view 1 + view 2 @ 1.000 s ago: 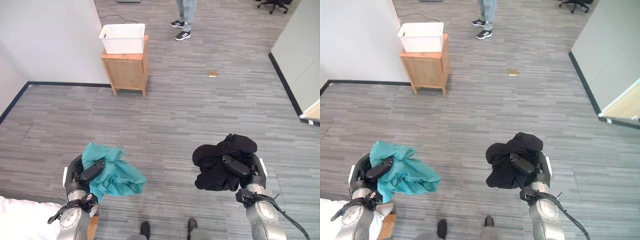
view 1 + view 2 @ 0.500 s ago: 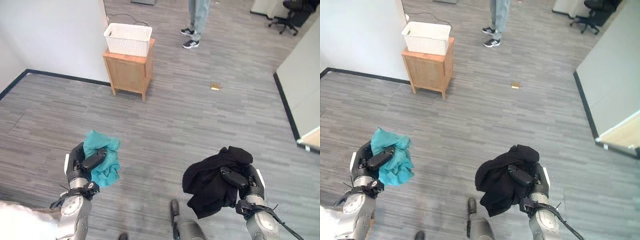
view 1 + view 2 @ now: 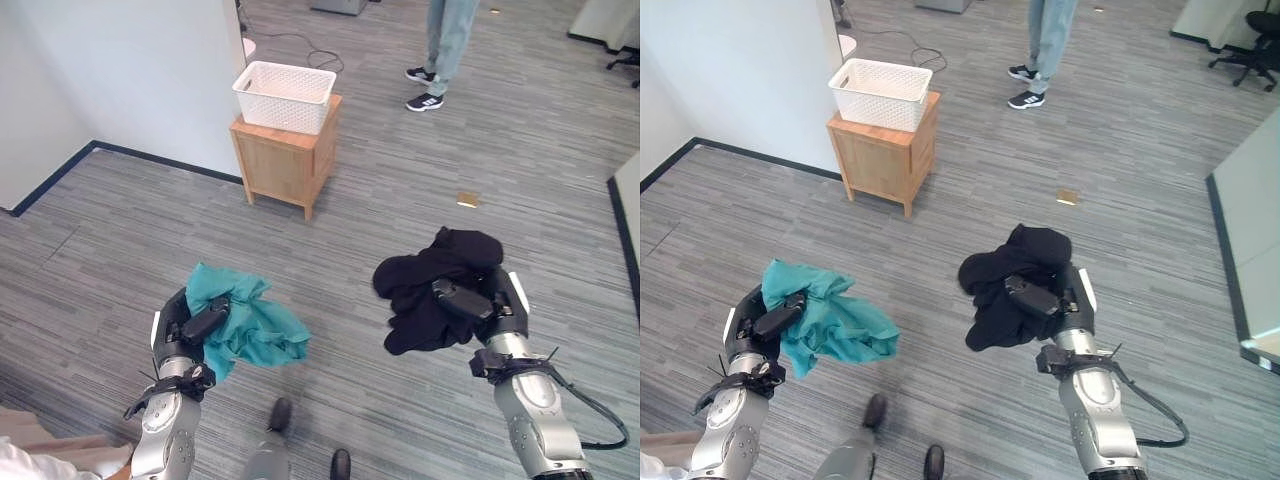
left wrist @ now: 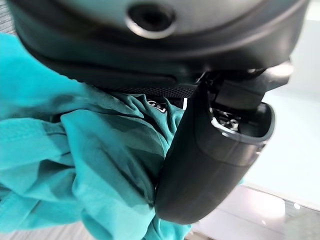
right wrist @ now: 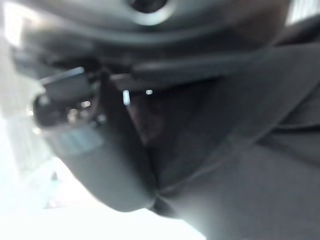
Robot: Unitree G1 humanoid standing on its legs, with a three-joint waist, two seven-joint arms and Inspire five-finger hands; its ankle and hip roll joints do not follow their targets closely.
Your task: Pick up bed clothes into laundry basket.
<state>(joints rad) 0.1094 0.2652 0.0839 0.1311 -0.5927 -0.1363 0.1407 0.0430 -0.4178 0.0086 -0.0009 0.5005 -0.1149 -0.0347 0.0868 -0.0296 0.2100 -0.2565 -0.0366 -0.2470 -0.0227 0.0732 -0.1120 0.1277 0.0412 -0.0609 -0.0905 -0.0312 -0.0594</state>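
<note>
Both hands grip clothes: left hand (image 3: 178, 330) teal garment (image 3: 250, 325), right hand (image 3: 490, 310) black garment (image 3: 430, 285).

Laundry basket (image 3: 285, 95) on wooden cabinet (image 3: 287, 163), far ahead, left, beside wall (image 3: 120, 80). Person (image 3: 440, 50) behind cabinet, right. Left robot hand (image 3: 185, 330) clutches shirt (image 3: 250, 325) near left; right robot hand (image 3: 480, 305) clutches garment (image 3: 430, 285) near right, both above floor (image 3: 350, 240).

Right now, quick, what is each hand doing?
Left hand: shut on the teal cloth.
Right hand: shut on the black cloth.
</note>
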